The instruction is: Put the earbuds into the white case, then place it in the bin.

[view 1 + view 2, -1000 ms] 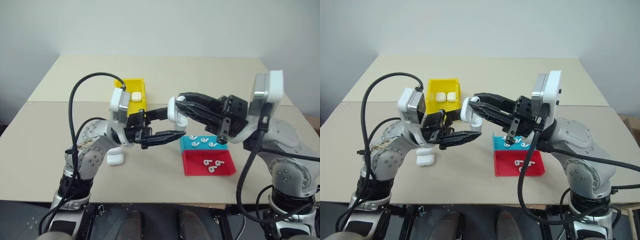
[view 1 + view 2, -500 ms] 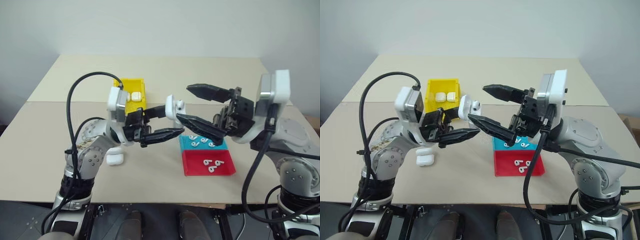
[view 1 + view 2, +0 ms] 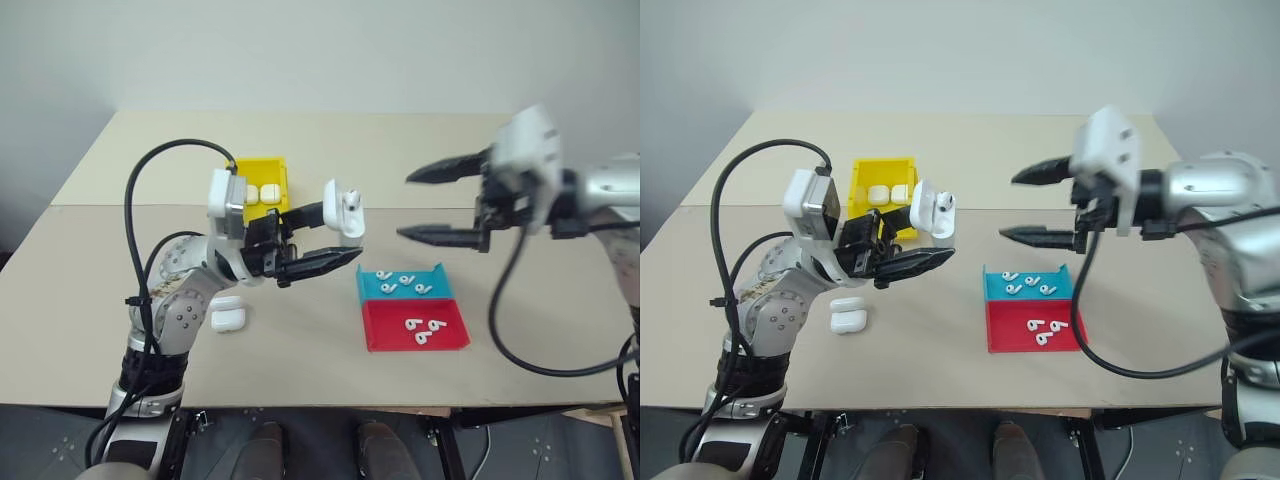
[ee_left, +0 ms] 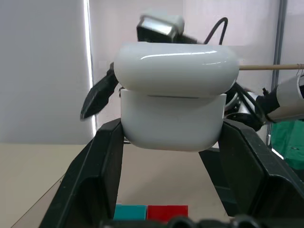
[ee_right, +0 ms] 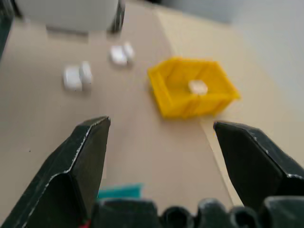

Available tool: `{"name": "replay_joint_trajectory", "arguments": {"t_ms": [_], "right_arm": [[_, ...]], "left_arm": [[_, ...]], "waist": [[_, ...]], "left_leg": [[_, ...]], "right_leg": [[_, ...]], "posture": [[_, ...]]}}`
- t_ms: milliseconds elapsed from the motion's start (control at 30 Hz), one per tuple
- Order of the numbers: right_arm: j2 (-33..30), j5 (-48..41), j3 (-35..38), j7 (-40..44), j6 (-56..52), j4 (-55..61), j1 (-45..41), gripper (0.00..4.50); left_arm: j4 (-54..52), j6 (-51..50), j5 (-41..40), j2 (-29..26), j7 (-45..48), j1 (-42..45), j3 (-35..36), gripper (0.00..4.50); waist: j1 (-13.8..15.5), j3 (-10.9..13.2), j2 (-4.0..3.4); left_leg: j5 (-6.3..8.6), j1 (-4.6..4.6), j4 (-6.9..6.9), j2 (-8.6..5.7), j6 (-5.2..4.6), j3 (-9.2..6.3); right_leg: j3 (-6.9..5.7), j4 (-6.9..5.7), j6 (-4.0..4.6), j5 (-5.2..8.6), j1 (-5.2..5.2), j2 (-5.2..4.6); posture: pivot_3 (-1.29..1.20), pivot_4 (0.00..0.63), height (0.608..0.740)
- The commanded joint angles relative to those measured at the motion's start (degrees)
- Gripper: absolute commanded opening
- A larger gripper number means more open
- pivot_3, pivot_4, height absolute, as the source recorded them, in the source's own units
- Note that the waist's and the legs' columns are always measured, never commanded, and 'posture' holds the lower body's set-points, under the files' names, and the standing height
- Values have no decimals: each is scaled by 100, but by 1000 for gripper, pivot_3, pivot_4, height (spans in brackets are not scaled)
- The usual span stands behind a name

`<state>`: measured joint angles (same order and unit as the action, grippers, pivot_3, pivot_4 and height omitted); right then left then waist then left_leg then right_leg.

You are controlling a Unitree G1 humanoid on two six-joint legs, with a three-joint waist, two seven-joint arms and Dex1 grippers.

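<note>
No legible text, label, brand, number or sign on anything in view.

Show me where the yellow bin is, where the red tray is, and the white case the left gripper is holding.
yellow bin (image 3: 861,180), right eye view, on its left wall.
red tray (image 3: 385,331), left eye view, on its bare floor left of the earbuds.
white case (image 4: 172,125), left wrist view, on the front of its body below the lid.

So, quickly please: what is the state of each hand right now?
Left hand: closed on the white case, lid open.
Right hand: open, holding nothing.
</note>
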<state>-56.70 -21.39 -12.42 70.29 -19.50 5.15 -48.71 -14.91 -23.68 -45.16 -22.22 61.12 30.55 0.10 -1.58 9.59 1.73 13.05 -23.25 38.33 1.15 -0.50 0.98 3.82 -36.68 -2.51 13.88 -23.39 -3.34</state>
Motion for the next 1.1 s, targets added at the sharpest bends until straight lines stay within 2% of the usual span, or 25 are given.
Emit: {"name": "replay_joint_trajectory", "arguments": {"t_ms": [33, 133, 200, 367, 500, 733, 833, 1100], "right_arm": [[129, 1582, -1028, 964, 1622, -1342, -632, 4140], [534, 2067, -1482, 1597, 2436, -2529, -1171, 3569], [782, 2426, -1745, 1903, 2924, -3331, -1438, 2910], [1222, 3008, -2000, 2103, 3713, -4724, -1786, 2910], [1398, 3312, -2055, 2146, 4162, -5305, -1871, 2910], [1603, 3734, -2056, 2015, 4546, -5757, -1860, 2910], [1670, 3759, -1956, 1996, 4588, -5896, -1860, 2395], [1768, 3858, -1901, 1976, 4675, -6022, -1831, 2395]], "left_arm": [[-276, 181, 14, 45, -101, -43, 76, 2732], [-415, 212, 32, 47, -204, -162, 121, 2732], [-533, 232, 33, 17, -303, -261, 159, 2732], [-782, 232, 19, -62, -519, -444, 250, 2732], [-970, 217, 1, -107, -664, -615, 274, 2732], [-1144, 192, -53, -161, -815, -700, 296, 2732], [-1176, 186, -70, -178, -843, -708, 291, 2732], [-1178, 195, -91, -225, -884, -712, 282, 2732]], "waist": [[-6, 1, 0], [-31, 2, 1], [-50, 2, 1], [-19, 2, 1], [-7, 2, 0], [-22, 2, -1], [-29, 2, -1], [-60, 2, -1]], "left_leg": [[0, -3, 0, 0, 0, -1], [0, -13, -2, -2, 0, 2], [0, -23, -2, 0, 0, 0], [-1, -51, -1, -5, 1, -29], [-1, -52, -1, -6, 1, -31], [-1, -49, -1, -6, 3, -32], [-2, -48, -1, -6, 3, -33], [-2, -48, -1, -7, 4, -36]], "right_leg": [[-2, 3, 0, 0, 0, 0], [2, 0, 0, 0, -13, -3], [3, -3, 0, 0, -26, -4], [7, -15, 1, -3, -60, -15], [10, -22, 2, -4, -66, -16], [12, -29, 3, -5, -68, -15], [12, -31, 3, -5, -68, -14], [13, -32, 3, -5, -68, -15]], "posture": [[0, 150, 740], [0, 150, 740], [0, 150, 740], [0, 150, 740], [0, 150, 740], [0, 150, 740], [0, 150, 740], [0, 150, 740]]}}
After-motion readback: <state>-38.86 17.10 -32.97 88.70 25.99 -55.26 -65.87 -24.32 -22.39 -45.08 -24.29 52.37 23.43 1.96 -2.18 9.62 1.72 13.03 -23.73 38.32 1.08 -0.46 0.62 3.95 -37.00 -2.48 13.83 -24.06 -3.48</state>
